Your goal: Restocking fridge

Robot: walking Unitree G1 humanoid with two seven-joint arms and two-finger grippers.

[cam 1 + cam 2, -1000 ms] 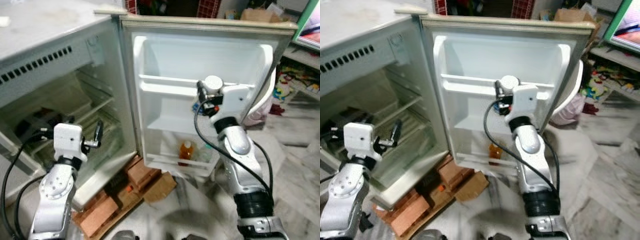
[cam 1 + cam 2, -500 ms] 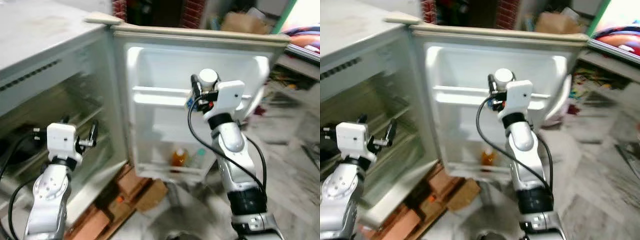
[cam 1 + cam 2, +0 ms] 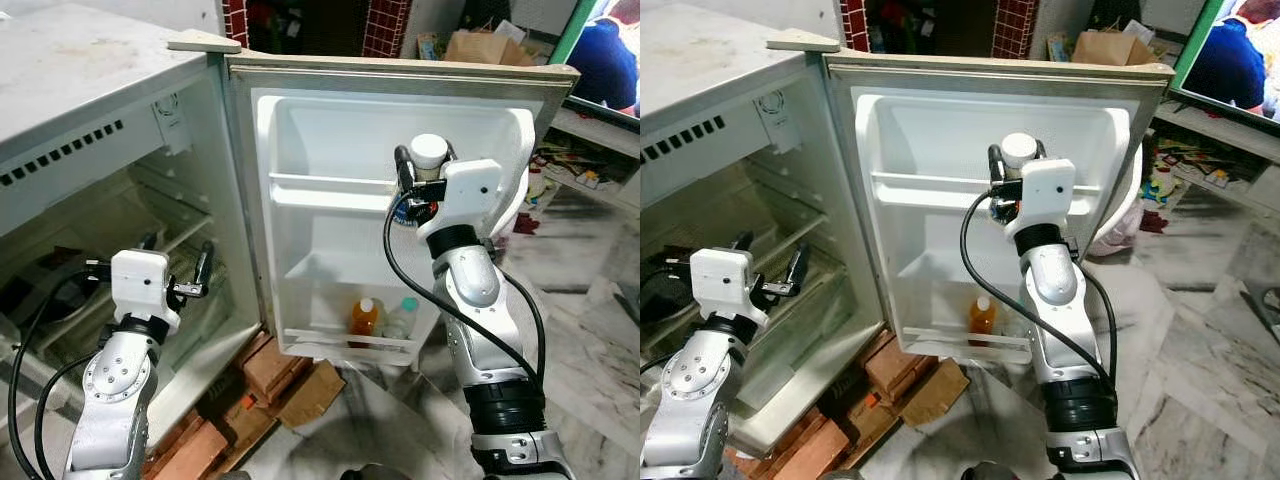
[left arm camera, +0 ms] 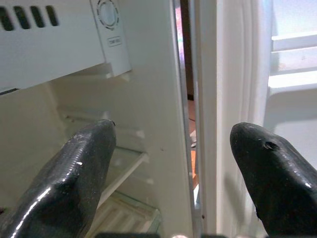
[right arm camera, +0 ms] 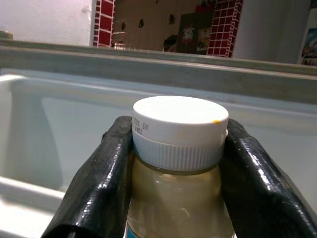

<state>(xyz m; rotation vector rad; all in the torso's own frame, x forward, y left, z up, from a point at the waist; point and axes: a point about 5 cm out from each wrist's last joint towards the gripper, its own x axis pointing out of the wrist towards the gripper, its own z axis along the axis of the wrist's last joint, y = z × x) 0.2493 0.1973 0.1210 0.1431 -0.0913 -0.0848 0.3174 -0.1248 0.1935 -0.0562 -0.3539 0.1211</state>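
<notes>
Fridge (image 3: 90, 130) stands open, door (image 3: 390, 200) swung wide; the head camera has steadied from blur half a second ago and the right arm has barely shifted, so I judge it poised to set its load on the upper door shelf (image 3: 330, 190). Right gripper (image 5: 173, 148) is clamped on a white-capped bottle (image 5: 179, 130) of pale liquid, visible in its wrist view and the head views; head views add an orange bottle (image 3: 366, 317) on the bottom door shelf. Left gripper (image 4: 173, 168) hangs spread, holding nothing, facing the fridge interior.
</notes>
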